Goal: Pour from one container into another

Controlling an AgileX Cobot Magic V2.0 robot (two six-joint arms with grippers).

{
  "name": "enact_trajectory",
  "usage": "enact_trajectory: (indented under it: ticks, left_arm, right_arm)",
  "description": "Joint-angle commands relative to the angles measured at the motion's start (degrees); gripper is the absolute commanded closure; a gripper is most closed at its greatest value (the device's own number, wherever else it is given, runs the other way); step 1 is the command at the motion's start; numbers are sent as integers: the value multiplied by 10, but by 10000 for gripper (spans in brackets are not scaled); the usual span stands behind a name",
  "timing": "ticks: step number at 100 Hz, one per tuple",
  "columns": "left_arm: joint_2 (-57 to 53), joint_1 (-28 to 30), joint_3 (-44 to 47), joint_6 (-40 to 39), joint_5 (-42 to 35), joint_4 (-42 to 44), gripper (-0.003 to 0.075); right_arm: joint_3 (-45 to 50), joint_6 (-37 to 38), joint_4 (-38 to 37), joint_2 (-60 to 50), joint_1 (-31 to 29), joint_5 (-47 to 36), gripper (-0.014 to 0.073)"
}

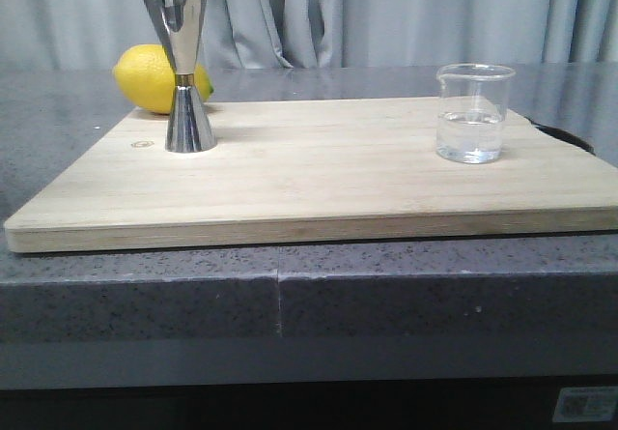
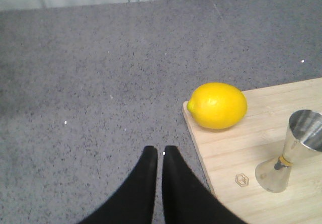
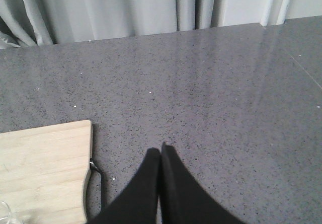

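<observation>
Right across the front view runs the dark speckled stone table (image 1: 406, 80), with pale grey curtains (image 1: 386, 14) hanging behind it along the top of the frame. Most of the middle of that view is taken by a light wooden cutting board (image 1: 319, 174) lying flat on the table, its near edge running just above the table's front lip.

Toward the upper left of the front view a yellow lemon (image 1: 145, 77) lies at the board's far left corner; the left wrist view shows it resting on the wood just inside that corner. Directly in front of the lemon stands the steel jigger (image 1: 183, 68), upright on its smaller cone, rising above the lemon, with a thin brass-coloured band at its narrow waist. A small hexagonal mark (image 2: 242, 179) is stamped in the board just beside the jigger's foot.

Well apart from these, at the right of the front view, the clear glass beaker (image 1: 472, 113) stands upright on the board, its pour lip at the upper left of its rim, holding clear liquid to about half its height.

Neither arm shows in the front view. The left gripper (image 2: 156, 153) hovers over bare table beside the board's left edge, its two black fingers nearly touching, holding nothing. The right gripper (image 3: 160, 151) hangs over bare table just off the board's right edge, its fingers pressed together and empty.
</observation>
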Motion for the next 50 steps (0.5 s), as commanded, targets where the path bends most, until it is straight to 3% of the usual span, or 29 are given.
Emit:
enact_trajectory:
  ticks: [1,13,33,42,50]
  left_arm:
    - [-4,-6,-20,27,-78,-29,619]
    - [-4,-6,-20,27,-123,-38,432]
    - [0,-6,-20,27,-173,-38,56]
    - [8,-6,-20,27,-186,-38,17]
    - [17,-6,-20,27,-206,-39,29]
  right_arm:
    - [-19,-2,-11,5,1,-55,604]
    - [-19,-2,-12,7,1,-66,461]
    - [-19,-2,-12,11,1,-87,45]
    - [-19,-2,-22,19,1,-88,-69]
    - [-18,-2,-26,30,1,-84,-74]
